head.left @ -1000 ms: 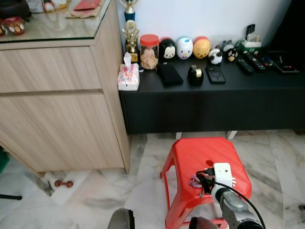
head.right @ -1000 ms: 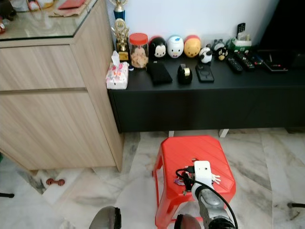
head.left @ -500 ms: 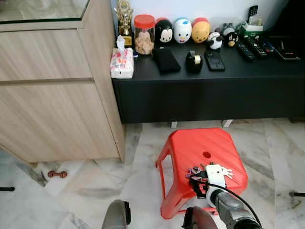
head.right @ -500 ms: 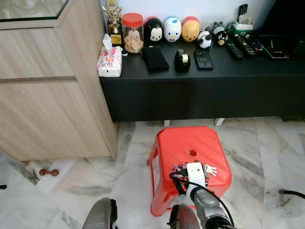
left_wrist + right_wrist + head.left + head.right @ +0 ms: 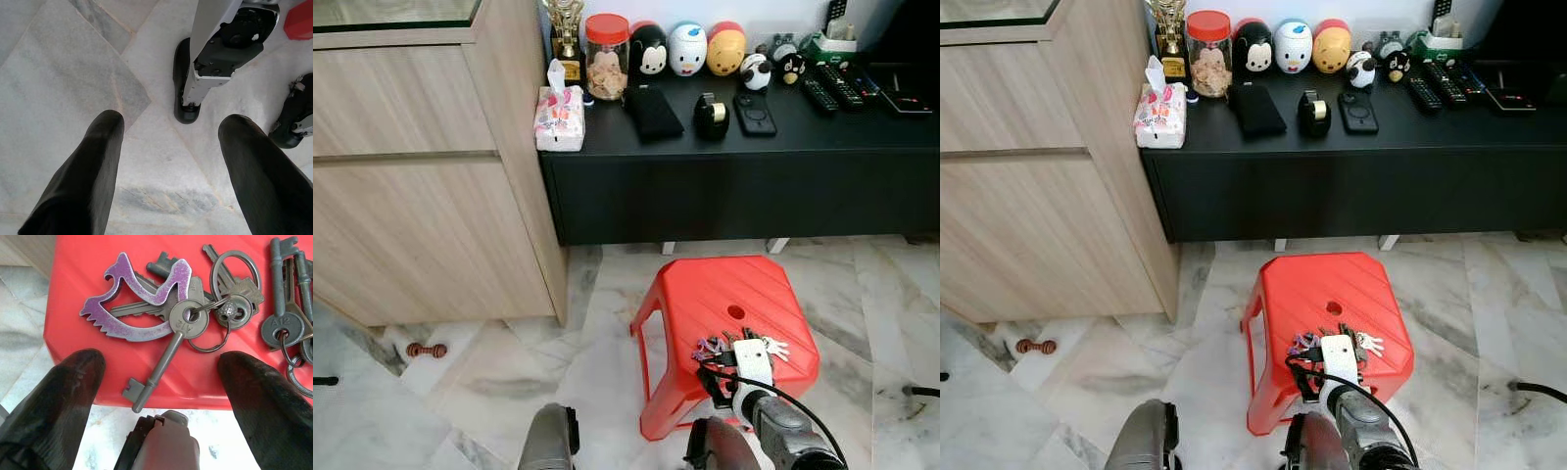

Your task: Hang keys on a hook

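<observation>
Two bunches of keys lie on a red plastic stool [image 5: 724,294] near its front edge. One bunch [image 5: 166,308] carries a purple metal tag [image 5: 708,346]. The other bunch [image 5: 288,323] lies beside it [image 5: 770,346]. My right gripper [image 5: 161,382] hovers just above the stool's front edge, open, its two black fingertips [image 5: 63,401] spread either side of the purple-tagged bunch without touching it. In the eye views this gripper [image 5: 717,367] sits under its white wrist camera. My left gripper [image 5: 166,147] hangs open over the marble floor, holding nothing.
A low black console [image 5: 744,166] with toys, a jar and remotes stands behind the stool. A wooden cabinet [image 5: 411,196] is at the left. A small brown object [image 5: 427,350] lies on the floor by it. My own foot [image 5: 186,83] is near the left gripper.
The whole view has tilted down and shifted, so the camera moved. The right gripper stays over the keys at the stool's front; the keys have not moved.
</observation>
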{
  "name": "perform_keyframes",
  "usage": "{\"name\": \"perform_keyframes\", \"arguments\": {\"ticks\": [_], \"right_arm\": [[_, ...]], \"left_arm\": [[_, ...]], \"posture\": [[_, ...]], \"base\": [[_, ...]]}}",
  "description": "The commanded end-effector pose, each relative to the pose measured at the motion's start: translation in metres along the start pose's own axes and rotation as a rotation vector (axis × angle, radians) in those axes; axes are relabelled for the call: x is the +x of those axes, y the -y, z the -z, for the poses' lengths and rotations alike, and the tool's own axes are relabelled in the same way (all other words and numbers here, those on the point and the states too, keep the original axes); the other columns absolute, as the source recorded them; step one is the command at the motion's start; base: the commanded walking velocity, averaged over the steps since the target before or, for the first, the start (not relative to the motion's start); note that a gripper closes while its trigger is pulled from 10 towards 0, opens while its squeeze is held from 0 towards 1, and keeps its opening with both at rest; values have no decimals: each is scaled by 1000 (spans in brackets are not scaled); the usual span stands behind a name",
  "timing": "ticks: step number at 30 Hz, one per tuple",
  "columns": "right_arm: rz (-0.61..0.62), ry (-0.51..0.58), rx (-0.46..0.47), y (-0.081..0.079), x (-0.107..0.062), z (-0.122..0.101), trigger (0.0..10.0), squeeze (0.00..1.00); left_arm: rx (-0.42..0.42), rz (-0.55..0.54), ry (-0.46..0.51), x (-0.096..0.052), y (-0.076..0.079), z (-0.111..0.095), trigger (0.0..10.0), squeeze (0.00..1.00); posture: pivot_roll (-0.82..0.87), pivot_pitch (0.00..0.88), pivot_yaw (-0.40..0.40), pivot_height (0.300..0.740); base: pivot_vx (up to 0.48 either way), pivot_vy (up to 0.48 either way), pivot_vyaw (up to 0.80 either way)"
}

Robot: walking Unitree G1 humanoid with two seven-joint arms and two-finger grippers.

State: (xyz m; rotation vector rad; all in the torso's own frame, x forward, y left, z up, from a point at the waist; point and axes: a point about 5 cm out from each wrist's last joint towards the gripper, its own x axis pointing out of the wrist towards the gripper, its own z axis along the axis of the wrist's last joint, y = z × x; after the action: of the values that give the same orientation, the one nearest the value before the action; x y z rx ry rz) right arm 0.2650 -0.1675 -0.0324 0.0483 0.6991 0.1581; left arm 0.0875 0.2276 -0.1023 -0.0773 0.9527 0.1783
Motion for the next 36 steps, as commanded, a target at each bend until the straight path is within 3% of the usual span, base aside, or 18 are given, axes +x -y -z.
{"name": "perform_keyframes", "arguments": {"ticks": [1, 13, 14, 17, 36], "right_arm": [[8, -50, 10, 3, -3, 14, 10000, 0], [12, -30, 25, 3, -3, 12, 10000, 0], [10, -9, 35, 3, -3, 8, 353, 0], [4, 2, 42, 3, -2, 7, 0, 0], [4, 14, 45, 3, -4, 9, 0, 0]], "left_arm": [[-1, 3, -33, -5, 1, 12, 10000, 0], [-11, 10, -30, -6, 6, 15, 10000, 0], [-14, 10, -30, -6, 6, 16, 10000, 0], [-16, 9, -30, -6, 7, 16, 10000, 0], [-10, 21, -31, -7, 6, 17, 10000, 0]], "posture": [[172, 236, -74, 625], [177, 247, -94, 625], [179, 248, -97, 625], [178, 248, -99, 625], [177, 260, -95, 625]], "base": [[0, 0, 0], [0, 0, 0], [0, 0, 0], [0, 0, 0], [0, 0, 0]]}}
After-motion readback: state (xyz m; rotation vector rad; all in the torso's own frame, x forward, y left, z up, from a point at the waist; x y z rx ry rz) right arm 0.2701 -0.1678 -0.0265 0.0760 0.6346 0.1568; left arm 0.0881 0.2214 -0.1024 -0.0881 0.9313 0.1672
